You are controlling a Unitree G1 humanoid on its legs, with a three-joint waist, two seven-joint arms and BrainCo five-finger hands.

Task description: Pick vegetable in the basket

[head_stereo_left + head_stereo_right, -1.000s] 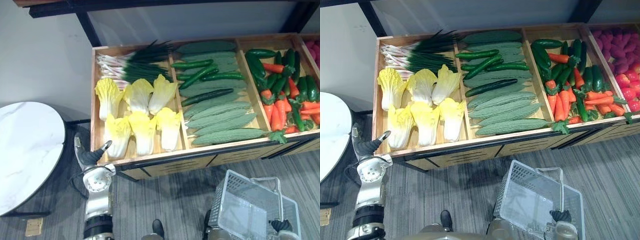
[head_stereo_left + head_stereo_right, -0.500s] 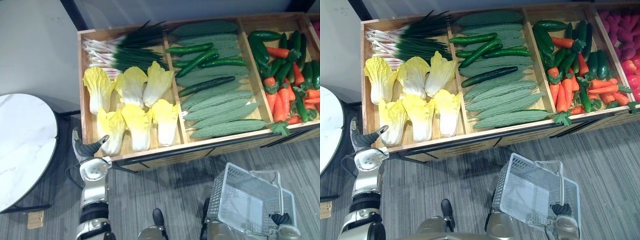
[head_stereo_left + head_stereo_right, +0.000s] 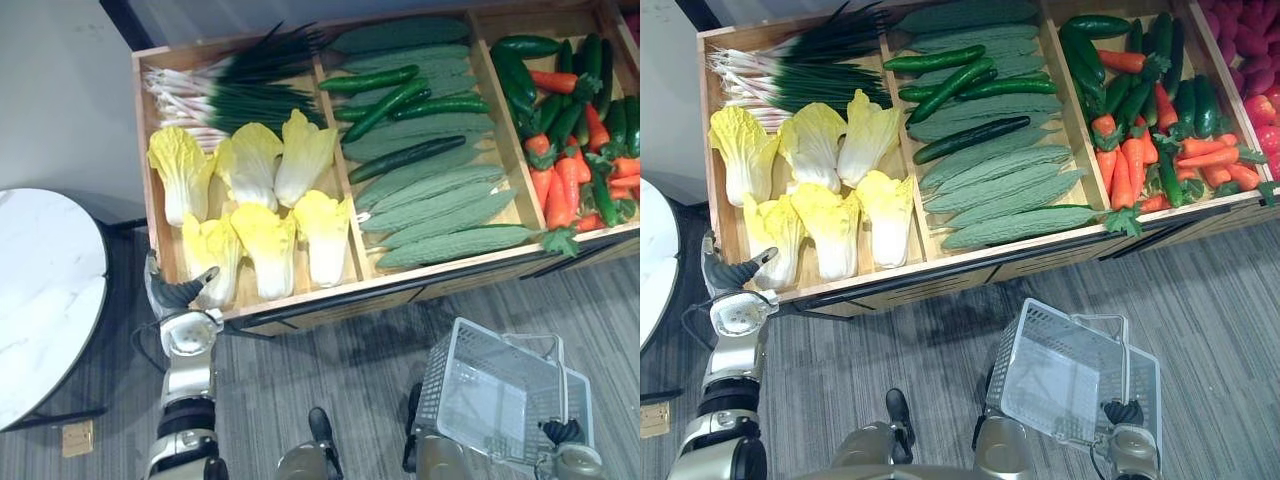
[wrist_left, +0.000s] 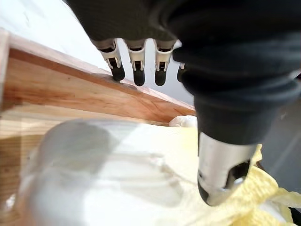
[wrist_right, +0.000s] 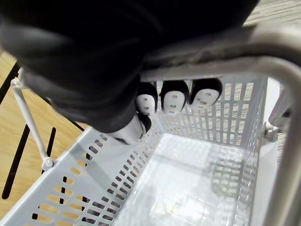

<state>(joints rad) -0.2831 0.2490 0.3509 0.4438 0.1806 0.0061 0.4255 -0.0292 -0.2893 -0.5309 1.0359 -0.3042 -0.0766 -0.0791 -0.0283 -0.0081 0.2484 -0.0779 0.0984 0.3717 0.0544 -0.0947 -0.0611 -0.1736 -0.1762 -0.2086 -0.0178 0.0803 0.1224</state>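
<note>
**Left wrist view puts the open hand right over a napa cabbage**

The left hand (image 4: 225, 70) is spread: its fingers (image 4: 138, 75) reach straight out toward the wooden side wall and its thumb (image 4: 221, 174) stands apart from them. Nothing is gripped. Just past the thumb lies the pale stem end of the nearest napa cabbage (image 4: 117, 179). Whether the hand touches it cannot be told.

From the head camera, that hand (image 3: 180, 295) sits at the front left corner of the wooden produce counter (image 3: 300, 300). The cabbage (image 3: 208, 255) is the leftmost of the front row. It lies directly ahead of the hand, just inside the rim. Its long axis runs front to back, white stem toward the robot and yellow leaves away.

The right hand (image 5: 84, 61) has its fingers curled round the handle (image 5: 263, 66) of the light grey plastic basket (image 5: 94, 183). The basket hangs low on the robot's right, well apart from the cabbages, and holds no vegetable.

Judgement: the left hand is by far the nearer to the cabbage. The coming grasp would likely close across the stem end, at right angles to the long axis. The carry would then go rightward to the basket.
</note>
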